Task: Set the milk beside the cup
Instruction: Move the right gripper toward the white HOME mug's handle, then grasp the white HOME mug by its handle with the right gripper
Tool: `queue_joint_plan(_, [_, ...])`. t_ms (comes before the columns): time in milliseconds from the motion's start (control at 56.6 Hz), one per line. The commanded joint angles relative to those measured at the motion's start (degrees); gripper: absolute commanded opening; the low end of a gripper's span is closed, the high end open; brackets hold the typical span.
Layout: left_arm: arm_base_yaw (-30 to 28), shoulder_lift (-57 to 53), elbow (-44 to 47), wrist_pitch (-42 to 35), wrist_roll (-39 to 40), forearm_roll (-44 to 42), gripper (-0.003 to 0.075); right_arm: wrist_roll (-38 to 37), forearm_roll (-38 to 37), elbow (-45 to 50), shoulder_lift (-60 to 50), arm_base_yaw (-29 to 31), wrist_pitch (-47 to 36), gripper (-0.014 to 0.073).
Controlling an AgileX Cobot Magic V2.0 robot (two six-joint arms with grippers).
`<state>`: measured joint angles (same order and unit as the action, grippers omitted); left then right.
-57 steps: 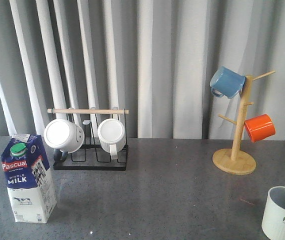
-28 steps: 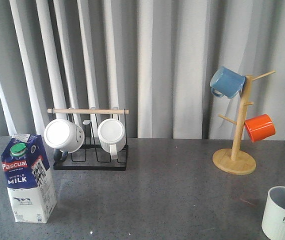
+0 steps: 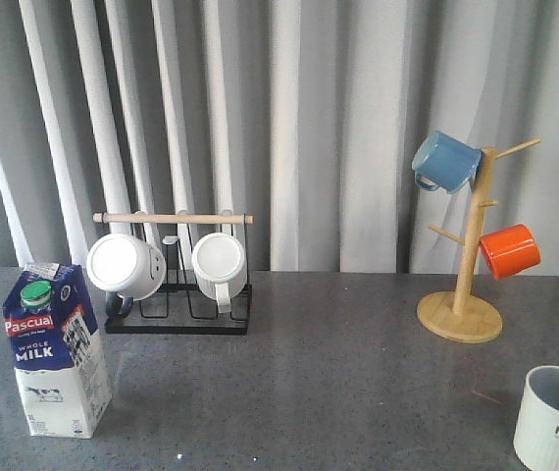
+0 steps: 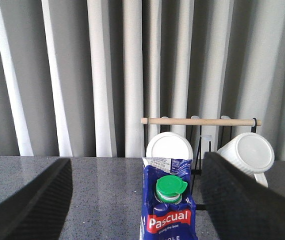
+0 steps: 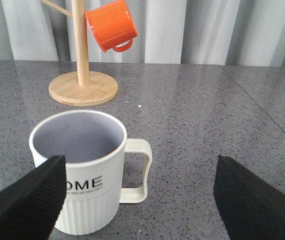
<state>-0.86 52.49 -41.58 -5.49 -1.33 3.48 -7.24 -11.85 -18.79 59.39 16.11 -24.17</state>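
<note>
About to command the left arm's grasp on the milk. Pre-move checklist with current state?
1. Milk upright on the table: ok.
2. Left gripper open, fingers not yet either side of the carton: not ok.
3. Fingers low enough on the carton for a firm grip: no.
4. Cup upright, far right: ok.
5. Right gripper open around the cup, not touching it: cannot tell.
6. Tabletop between milk and cup free of objects: ok.

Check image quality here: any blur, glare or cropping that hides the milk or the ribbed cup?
Front view: even soft light, sharp; the cup is cut by the frame edge, the milk fully visible. Left wrist view: the fingers are dark and blurred, the milk carton cropped below its label. Right wrist view: the cup is sharp, with faint sheen on the table.
</note>
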Motion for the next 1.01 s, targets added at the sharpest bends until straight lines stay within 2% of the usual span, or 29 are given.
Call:
queue_joint_plan(0, [0.4, -0.1, -2.0, -3.8, 0.7, 0.5, 0.0523, 2.8, -0.6, 1.8, 3.5, 2.6, -14.5, 0.0578])
queue_joint_plan(53, [0.4, -0.1, -2.0, -3.8, 0.7, 0.5, 0.0523, 4.1, -0.7, 2.6, 6.5, 4.1, -19.0, 0.0578])
queue_joint_plan(177, [0.4, -0.1, -2.0, -3.8, 0.7, 0.5, 0.0523, 4.2, -2.1, 2.6, 12.4, 6.1, -23.6, 0.0578])
queue_joint_plan(459, [0.4, -0.1, -2.0, -3.8, 0.7, 0.5, 0.0523, 4.0, -5.8, 0.2, 20.5, 10.9, -24.8, 0.0578])
queue_joint_plan(848, [0.4, -0.1, -2.0, -3.8, 0.7, 0.5, 0.0523, 3.4, -10.3, -4.6, 28.1, 11.0, -26.7, 0.0578])
queue_joint_plan(989, [0.4, -0.1, -2.0, -3.8, 0.7, 0.5, 0.0523, 3.5, -10.2, -4.8, 29.9, 11.0, -30.7, 0.0578])
